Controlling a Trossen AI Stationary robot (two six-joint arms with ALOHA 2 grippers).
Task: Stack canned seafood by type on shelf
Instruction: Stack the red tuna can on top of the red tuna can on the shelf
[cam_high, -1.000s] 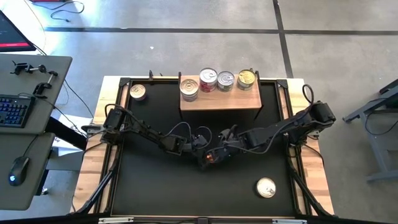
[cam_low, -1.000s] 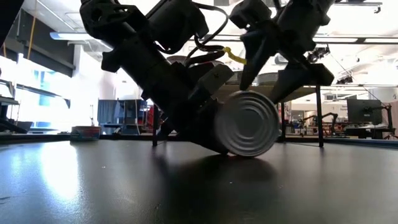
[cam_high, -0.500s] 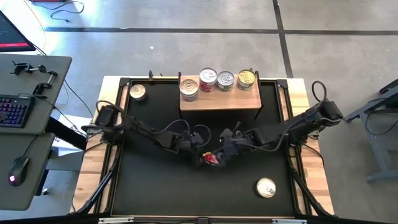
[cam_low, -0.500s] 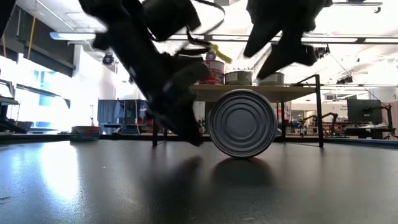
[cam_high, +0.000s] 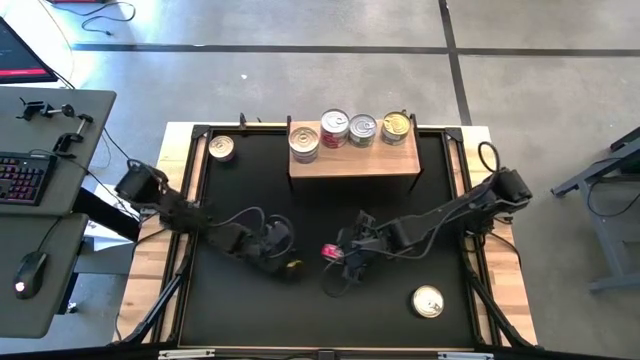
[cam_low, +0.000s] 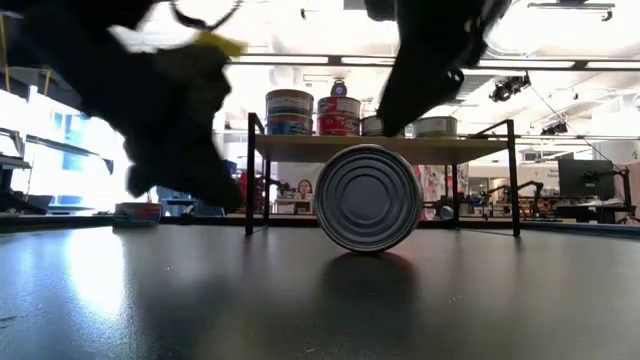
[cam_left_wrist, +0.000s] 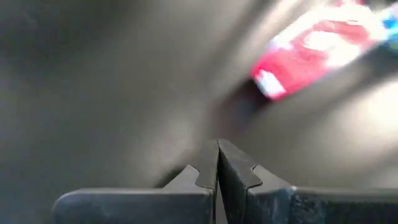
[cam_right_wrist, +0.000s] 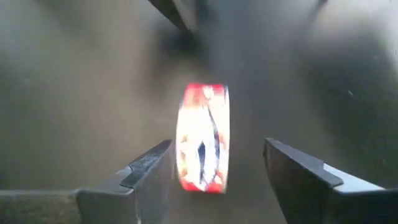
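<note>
A red-labelled can (cam_high: 330, 251) stands on its rim on the black mat, its round end (cam_low: 367, 197) facing the near edge. My right gripper (cam_high: 347, 259) hovers open above it, a finger (cam_right_wrist: 149, 168) on either side of the can (cam_right_wrist: 203, 137), touching nothing. My left gripper (cam_high: 285, 262) is shut and empty to the can's left, with the can (cam_left_wrist: 317, 50) ahead of its fingertips. The wooden shelf (cam_high: 353, 165) at the far edge carries several cans (cam_high: 335, 128) on their flat ends.
One loose can (cam_high: 221, 148) lies at the mat's far left corner and another (cam_high: 428, 301) near its right front. The shelf's dark frame legs (cam_low: 250, 170) stand behind the upright can. A desk with a keyboard (cam_high: 25, 178) is off the table's left.
My left gripper has drawn back from the can toward the table's left edge, staying shut. The can, which leaned tilted against it, now stands free on its rim and has shifted slightly left. My right gripper has rolled about its own line and risen a little above the can.
</note>
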